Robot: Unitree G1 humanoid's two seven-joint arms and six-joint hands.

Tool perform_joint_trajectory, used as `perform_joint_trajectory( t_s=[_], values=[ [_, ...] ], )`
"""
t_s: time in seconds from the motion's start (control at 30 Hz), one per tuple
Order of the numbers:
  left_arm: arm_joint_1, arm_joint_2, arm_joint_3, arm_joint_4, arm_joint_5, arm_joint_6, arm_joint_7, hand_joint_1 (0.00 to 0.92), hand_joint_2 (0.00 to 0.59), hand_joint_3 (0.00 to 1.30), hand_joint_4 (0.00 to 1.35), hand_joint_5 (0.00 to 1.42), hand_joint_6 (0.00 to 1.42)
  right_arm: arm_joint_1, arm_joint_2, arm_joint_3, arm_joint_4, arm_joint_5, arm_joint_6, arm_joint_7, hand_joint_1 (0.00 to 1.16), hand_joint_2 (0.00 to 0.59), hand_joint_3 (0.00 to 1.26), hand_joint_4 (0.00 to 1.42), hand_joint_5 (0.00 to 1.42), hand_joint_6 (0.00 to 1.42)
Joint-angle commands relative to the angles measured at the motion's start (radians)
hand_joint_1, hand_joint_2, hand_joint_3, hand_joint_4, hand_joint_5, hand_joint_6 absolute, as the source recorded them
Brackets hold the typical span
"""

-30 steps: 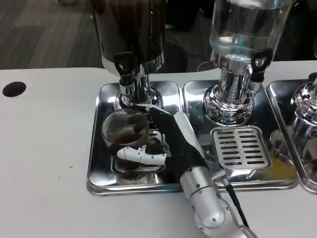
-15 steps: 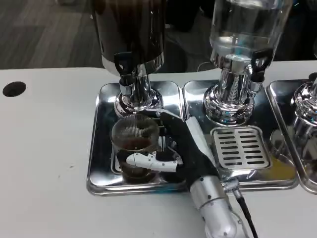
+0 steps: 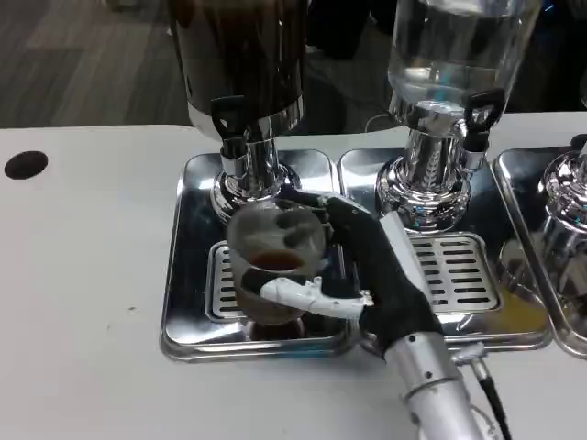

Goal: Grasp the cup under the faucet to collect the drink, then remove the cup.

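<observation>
Gripping the ribbed clear cup [image 3: 273,261], right robot hand [image 3: 362,275].

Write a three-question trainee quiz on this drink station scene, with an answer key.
1. True or false: the right hand holds the cup.
2. Multiple choice: what is in the cup? A) clear water B) a little dark drink C) nothing
3. Fill in: the cup is over the slotted grate of the ______ tray, in front of the dark dispenser.

Key
1. True: its fingers wrap the cup's side.
2. B: a shallow dark drink shows through the clear wall.
3. Leftmost: the tray with the clear dispenser lies to its right.
</observation>
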Motion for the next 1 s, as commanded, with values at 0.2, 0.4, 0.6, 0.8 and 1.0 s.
perform_joint_trajectory(
  t_s=[0.2, 0.4, 0.6, 0.8, 1.0],
  values=[
    [-0.030, 0.008, -0.043, -0.040, 0.025, 0.047, -0.046, 0.000, 0.100, 0.33, 0.26, 0.38, 0.58, 0.083, -0.094, -0.063, -0.147, 0.009, -0.046, 0.063, 0.82, 0.104, 0.48, 0.49, 0.52, 0.30],
    [-0.053, 0.007, -0.061, -0.053, 0.035, 0.070, -0.067, 0.000, 0.100, 0.33, 0.26, 0.38, 0.59, 0.128, -0.136, -0.085, -0.174, 0.016, -0.077, 0.086, 0.82, 0.104, 0.48, 0.49, 0.52, 0.30],
    [-0.067, 0.010, -0.075, -0.062, 0.041, 0.094, -0.081, 0.000, 0.100, 0.32, 0.26, 0.38, 0.59, 0.163, -0.160, -0.119, -0.182, 0.043, -0.111, 0.110, 0.83, 0.098, 0.48, 0.49, 0.53, 0.32],
    [-0.086, 0.012, -0.094, -0.073, 0.049, 0.120, -0.099, 0.000, 0.100, 0.32, 0.26, 0.38, 0.59, 0.197, -0.174, -0.141, -0.192, 0.068, -0.144, 0.137, 0.83, 0.096, 0.48, 0.51, 0.53, 0.33],
    [-0.101, 0.018, -0.113, -0.088, 0.057, 0.152, -0.115, 0.000, 0.100, 0.32, 0.26, 0.38, 0.59, 0.230, -0.194, -0.176, -0.198, 0.101, -0.174, 0.162, 0.83, 0.096, 0.50, 0.53, 0.56, 0.36]
  ],
)
